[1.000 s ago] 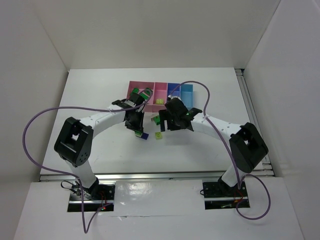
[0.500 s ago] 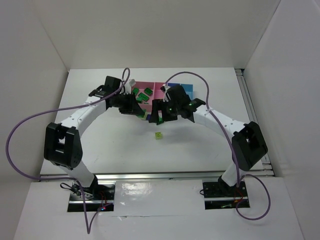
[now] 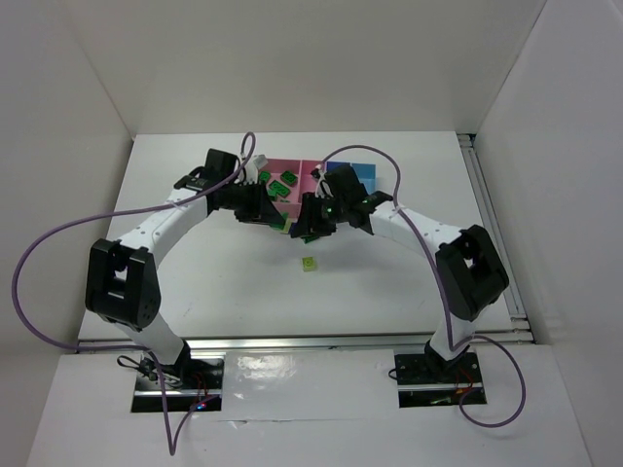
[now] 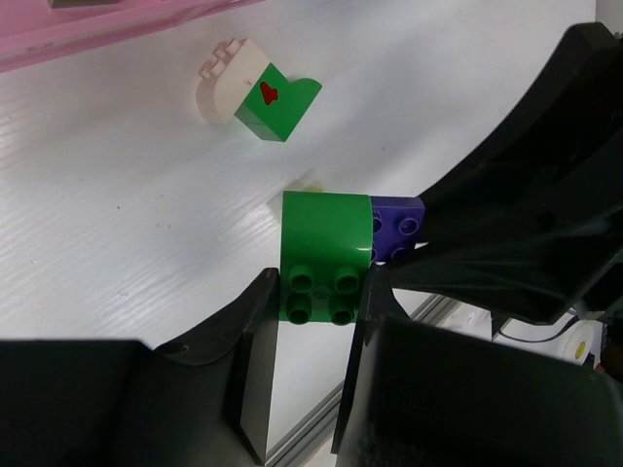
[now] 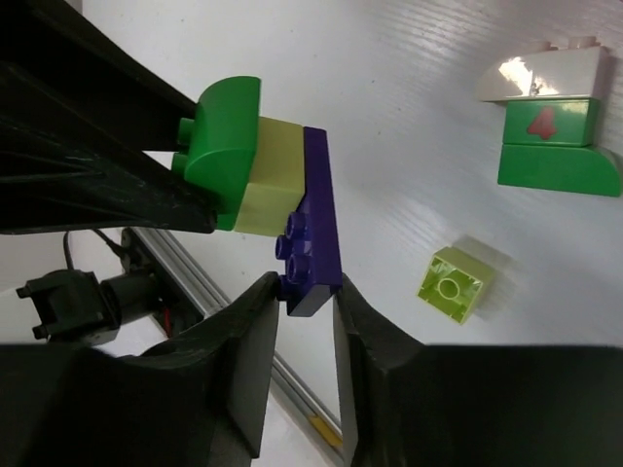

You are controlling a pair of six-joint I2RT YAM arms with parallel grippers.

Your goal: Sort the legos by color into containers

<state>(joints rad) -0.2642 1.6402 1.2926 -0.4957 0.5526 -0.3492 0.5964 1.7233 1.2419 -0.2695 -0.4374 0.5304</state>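
1. Left gripper: clamped on the green brick, fingers pressing its two side faces, studs pointing toward the wrist.
2. Right gripper: closed on the near end of the dark blue plate, one finger on each flat face.
3. The task's pieces are a three-part stack held off the table between the two grippers: green brick, yellow-green middle brick, dark blue plate. In the top view it hangs at 6 o'clock from the large pink tray.
4. Step in hand, as I judge it: splitting the stack.
5. To do it well, hold the left grip firm and peel the plate off with a slight twist of the right wrist. A straight pull against the studs risks the plate slipping, since only its end is pinched.
6. The middle brick may stay with either side, so check the seam before any release.
7. The blue tray lies at 1 o'clock from the stack and is the likely drop for the plate.
8. The loose yellow-green brick sits at 6 o'clock, well apart and clear of the pull.
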